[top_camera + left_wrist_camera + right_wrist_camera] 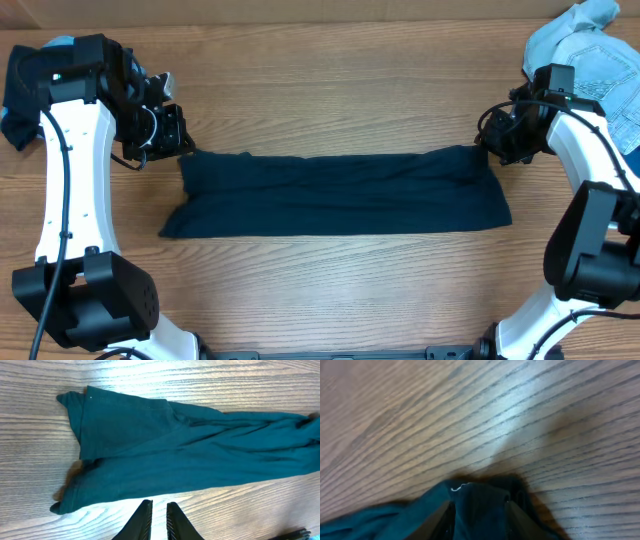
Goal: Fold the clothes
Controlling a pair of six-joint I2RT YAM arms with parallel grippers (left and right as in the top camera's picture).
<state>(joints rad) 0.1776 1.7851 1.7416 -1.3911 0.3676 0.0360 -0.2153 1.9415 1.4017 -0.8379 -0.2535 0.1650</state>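
Dark piece (pixel 18 112): lying at the table's far left by the left arm, well apart from the work. I am judging that a wide swing could drag it in.

Left gripper (pixel 158 510): fingers sitting almost pressed together, holding nothing, just beside the shirt's left end and off the cloth. Any lift now would be going up one-handed.

Dark navy shirt (pixel 335 195): lying flat as a long band across the middle of the table (pixel 330 90), with its left end uneven. A one-sided pull risks skewing the band and spilling the fold.

Right gripper (pixel 480 510): closing around a bunched corner at the band's right end. I am not able to tell how many layers; a top-layer-only grip risks peeling it open.

Pale denim piece (pixel 590 50): heaped far right, near the right arm. I am flagging a snag risk.
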